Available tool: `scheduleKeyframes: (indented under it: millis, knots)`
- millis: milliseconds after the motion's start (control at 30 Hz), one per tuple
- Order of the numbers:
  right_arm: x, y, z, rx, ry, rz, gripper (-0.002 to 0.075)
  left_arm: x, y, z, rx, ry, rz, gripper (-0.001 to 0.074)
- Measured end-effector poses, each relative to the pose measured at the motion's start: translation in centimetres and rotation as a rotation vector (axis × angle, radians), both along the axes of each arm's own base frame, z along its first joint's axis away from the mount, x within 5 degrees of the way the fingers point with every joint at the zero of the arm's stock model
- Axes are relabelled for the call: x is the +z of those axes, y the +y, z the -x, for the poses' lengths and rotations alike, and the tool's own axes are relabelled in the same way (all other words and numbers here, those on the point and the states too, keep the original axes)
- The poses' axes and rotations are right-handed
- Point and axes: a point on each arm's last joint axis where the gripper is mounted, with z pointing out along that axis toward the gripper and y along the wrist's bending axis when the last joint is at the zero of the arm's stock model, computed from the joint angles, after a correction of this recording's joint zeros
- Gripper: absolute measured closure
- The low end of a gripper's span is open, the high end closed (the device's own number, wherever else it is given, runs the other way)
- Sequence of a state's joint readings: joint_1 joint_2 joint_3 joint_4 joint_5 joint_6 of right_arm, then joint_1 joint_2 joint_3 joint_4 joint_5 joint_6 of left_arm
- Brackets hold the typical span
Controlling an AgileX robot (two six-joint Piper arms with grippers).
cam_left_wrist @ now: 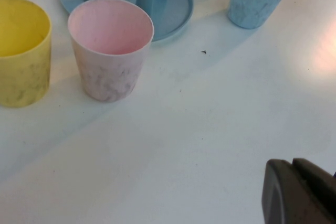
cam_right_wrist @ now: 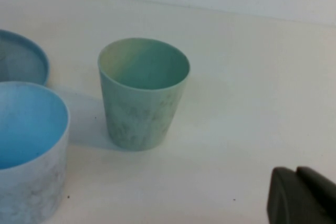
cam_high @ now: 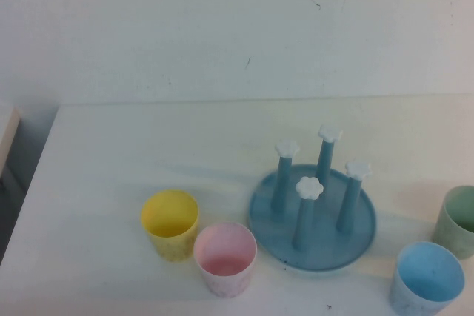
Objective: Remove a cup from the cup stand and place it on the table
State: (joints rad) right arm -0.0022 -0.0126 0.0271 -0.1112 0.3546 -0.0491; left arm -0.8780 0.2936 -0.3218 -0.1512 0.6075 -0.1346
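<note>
The pale pink cup (cam_high: 225, 259) stands upright on the white table (cam_high: 111, 153), just left of the cup stand (cam_high: 364, 221). The stand is a round blue tray whose four white-capped pegs are all bare. In the left wrist view the pink cup (cam_left_wrist: 110, 51) sits in front of the stand's rim (cam_left_wrist: 178, 3). My left gripper (cam_left_wrist: 293, 163) hovers over bare table some way from it, shut and holding nothing. My right gripper (cam_right_wrist: 295, 170) is also shut and empty, over the table near a green cup. Neither gripper shows in the high view.
A yellow cup (cam_high: 170, 223) stands left of the pink one. A light blue cup (cam_high: 428, 279) and a green cup (cam_high: 461, 221) stand right of the stand, near the table's right side. The table's left edge (cam_high: 37, 160) drops off beside a wall.
</note>
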Motion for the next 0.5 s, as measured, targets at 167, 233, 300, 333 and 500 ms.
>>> scheduleKeyframes:
  millis: [167, 233, 300, 333, 500]
  knots:
    - [0.0, 0.0, 0.0, 0.0, 0.0, 0.0, 0.0727, 0.0, 0.0, 0.0, 0.0, 0.0, 0.0, 0.0737]
    - [0.0, 0.0, 0.0, 0.0, 0.0, 0.0, 0.0727, 0.0, 0.0, 0.0, 0.0, 0.002, -0.002, 0.0737]
    - [0.0, 0.0, 0.0, 0.0, 0.0, 0.0, 0.0727, 0.0, 0.0, 0.0, 0.0, 0.001, -0.002, 0.0737]
    - [0.0, 0.0, 0.0, 0.001, 0.0, 0.001, 0.0727, 0.0, 0.0, 0.0, 0.0, 0.002, -0.002, 0.0737]
    - [0.0, 0.0, 0.0, 0.001, 0.0, 0.001, 0.0727, -1.0, 0.1, -0.4, 0.015, -0.036, -0.032, 0.0737]
